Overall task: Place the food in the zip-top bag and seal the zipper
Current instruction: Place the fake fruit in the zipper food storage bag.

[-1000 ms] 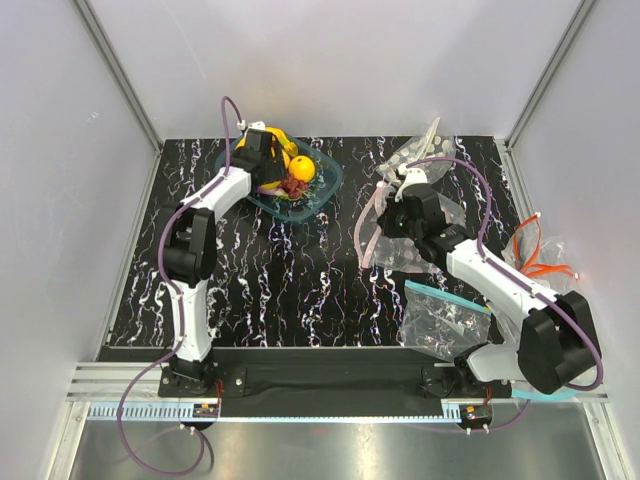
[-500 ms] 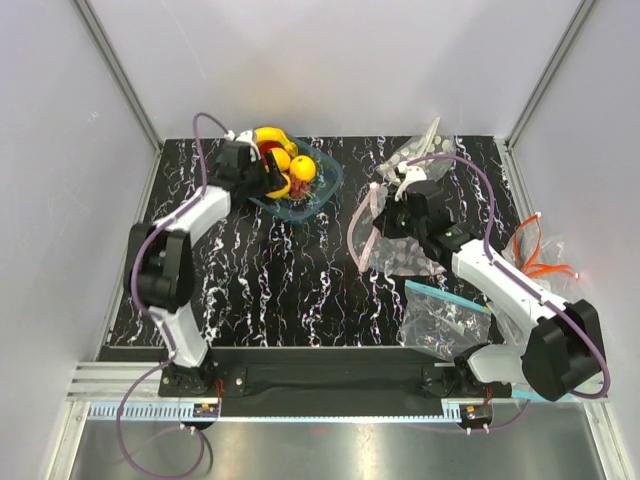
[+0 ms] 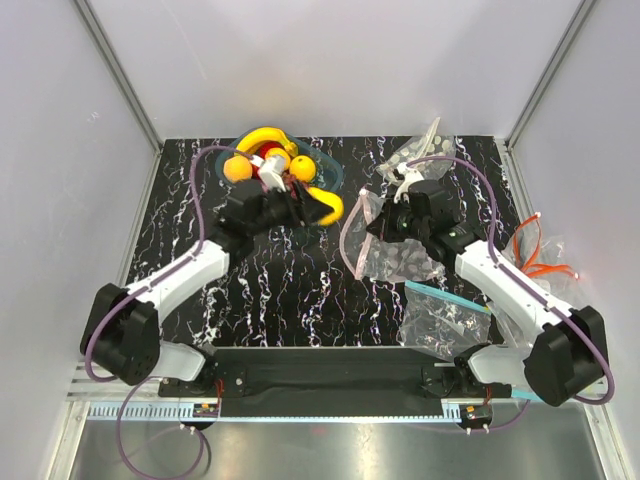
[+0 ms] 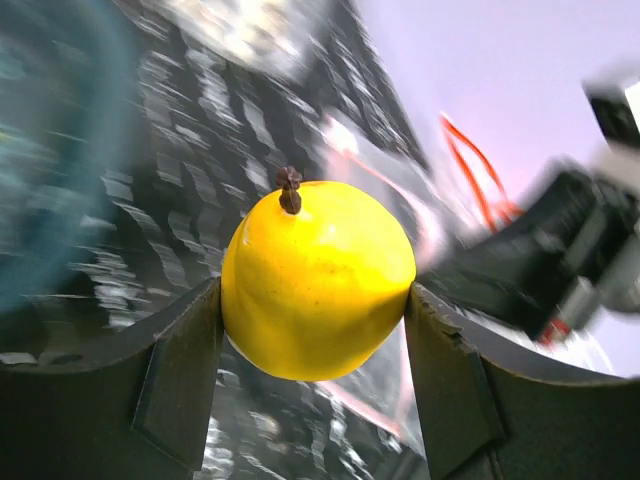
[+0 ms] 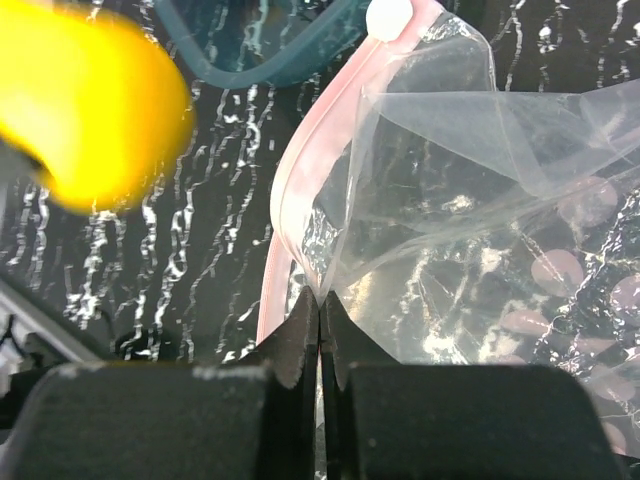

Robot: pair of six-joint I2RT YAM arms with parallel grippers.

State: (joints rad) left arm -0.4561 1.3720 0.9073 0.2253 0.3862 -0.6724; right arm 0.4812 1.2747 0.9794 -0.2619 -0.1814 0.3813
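L end effector (image 4: 312, 296), clamping 1 lemon (image 4: 320, 270), swung bagward; R end effector (image 5: 320, 302) pinches bag (image 5: 450, 230).

1 lemon (image 4: 318, 280), 1 banana (image 3: 262, 133), 3 orange rounds (image 3: 237, 168), 2 arms (image 3: 190, 270)

Yellow fruit (image 4: 318, 290): glossy and round, brown stem up. It's clamped between the fingers of the left gripper (image 4: 318, 305) and held just beside the bag's mouth.
Other food: a banana (image 3: 262, 134) curves at the back, with orange rounds (image 3: 237, 168) and a dark red grape cluster (image 3: 288, 186) bunched just left of centre.
Zip-top bag (image 3: 398, 258): clear, crinkly, grey-dotted, lying right of centre. The right gripper (image 5: 320, 300) has its lip nipped.
Zipper (image 5: 292, 190): pink-red strip, bowed open and unsealed.
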